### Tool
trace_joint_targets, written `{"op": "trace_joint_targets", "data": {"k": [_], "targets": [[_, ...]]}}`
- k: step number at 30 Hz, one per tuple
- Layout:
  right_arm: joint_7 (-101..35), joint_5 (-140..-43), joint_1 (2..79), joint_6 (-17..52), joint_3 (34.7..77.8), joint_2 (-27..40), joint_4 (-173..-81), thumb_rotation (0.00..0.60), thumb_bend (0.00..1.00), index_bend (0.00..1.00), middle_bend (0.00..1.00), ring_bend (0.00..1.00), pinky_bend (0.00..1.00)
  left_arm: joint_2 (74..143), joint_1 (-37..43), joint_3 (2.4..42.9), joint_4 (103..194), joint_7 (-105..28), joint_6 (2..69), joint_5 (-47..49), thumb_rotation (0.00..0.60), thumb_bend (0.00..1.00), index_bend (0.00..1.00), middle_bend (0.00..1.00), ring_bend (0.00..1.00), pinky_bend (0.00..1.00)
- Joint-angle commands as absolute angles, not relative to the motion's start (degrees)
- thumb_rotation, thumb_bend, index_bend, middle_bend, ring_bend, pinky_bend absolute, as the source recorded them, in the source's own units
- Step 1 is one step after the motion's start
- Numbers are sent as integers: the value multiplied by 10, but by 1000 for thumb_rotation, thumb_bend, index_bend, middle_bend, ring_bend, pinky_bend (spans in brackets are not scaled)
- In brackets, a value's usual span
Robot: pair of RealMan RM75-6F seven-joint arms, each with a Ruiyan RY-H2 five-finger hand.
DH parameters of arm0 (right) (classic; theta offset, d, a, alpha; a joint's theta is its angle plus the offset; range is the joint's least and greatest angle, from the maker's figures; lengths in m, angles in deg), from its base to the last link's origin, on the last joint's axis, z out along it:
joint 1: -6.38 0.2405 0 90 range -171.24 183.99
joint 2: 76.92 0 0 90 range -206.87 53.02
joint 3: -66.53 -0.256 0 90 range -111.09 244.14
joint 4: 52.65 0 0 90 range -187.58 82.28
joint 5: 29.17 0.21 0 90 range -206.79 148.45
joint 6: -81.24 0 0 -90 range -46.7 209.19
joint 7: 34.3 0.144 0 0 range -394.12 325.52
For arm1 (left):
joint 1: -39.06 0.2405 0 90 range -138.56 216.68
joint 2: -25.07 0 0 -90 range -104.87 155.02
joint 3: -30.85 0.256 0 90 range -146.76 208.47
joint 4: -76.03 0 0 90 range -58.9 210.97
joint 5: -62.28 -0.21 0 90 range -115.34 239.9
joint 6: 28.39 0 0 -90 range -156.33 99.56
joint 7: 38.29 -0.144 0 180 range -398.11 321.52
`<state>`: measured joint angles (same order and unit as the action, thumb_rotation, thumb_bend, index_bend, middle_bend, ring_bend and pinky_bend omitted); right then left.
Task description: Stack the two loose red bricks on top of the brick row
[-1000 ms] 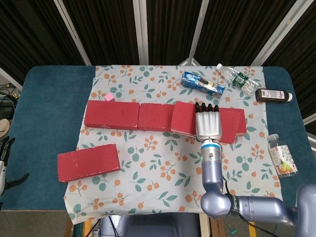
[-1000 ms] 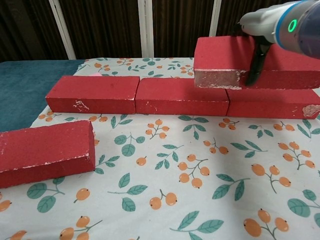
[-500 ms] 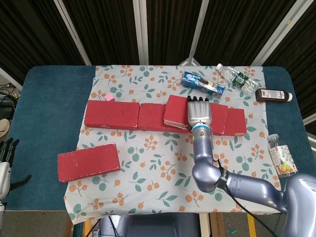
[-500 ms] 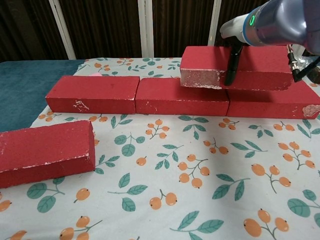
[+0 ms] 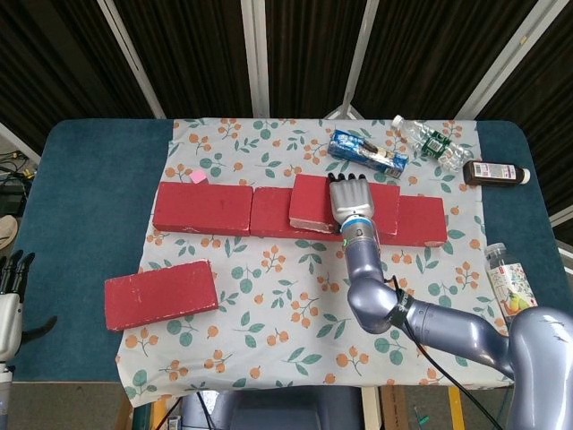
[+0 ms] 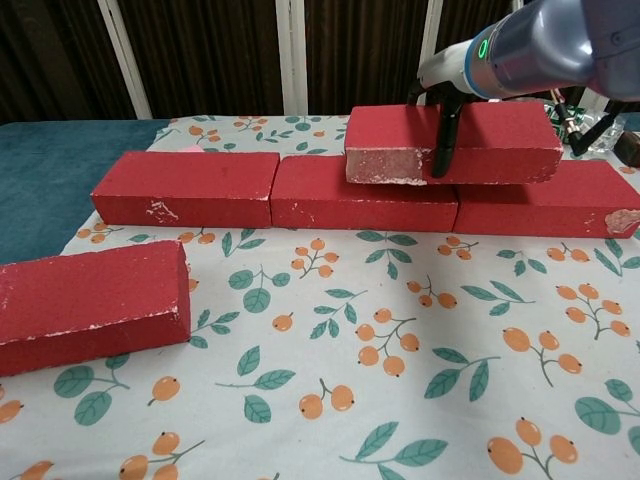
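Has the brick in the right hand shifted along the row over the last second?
Yes. The held brick, gripped by the right hand, moved left along the brick row, now spanning the middle-right seam.

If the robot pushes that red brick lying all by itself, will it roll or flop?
Probably neither. The loose brick has flat faces and lies on its broad side, so it should slide stiffly. Its chipped, rough edges suggest a grippy surface that may drag the cloth. It may be light: the right hand holds a similar one alone.

right hand (image 6: 447,95) grips upper red brick (image 6: 452,143), thumb (image 6: 441,140) down its front face | brick row (image 6: 370,192) directly beneath fingers | loose red brick (image 6: 92,303) far left, lower, on floral cloth (image 6: 380,380)
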<state>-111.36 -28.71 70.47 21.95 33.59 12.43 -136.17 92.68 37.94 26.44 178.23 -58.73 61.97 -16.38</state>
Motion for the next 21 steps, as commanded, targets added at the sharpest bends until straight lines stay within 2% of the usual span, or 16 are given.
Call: {"op": "trace_joint_targets", "data": {"k": [1, 21], "targets": [[-1102, -281, 710, 237, 344, 118, -1350, 600, 149, 327, 415, 434, 216, 930, 380, 264, 1784, -594, 623, -162, 600, 8, 44, 15, 0, 136], [-1022, -287, 730, 304, 400, 110, -1306, 600, 149, 327, 415, 432, 217, 939, 379, 262, 1784, -614, 625, -156, 600, 7, 43, 10, 0, 136]]}}
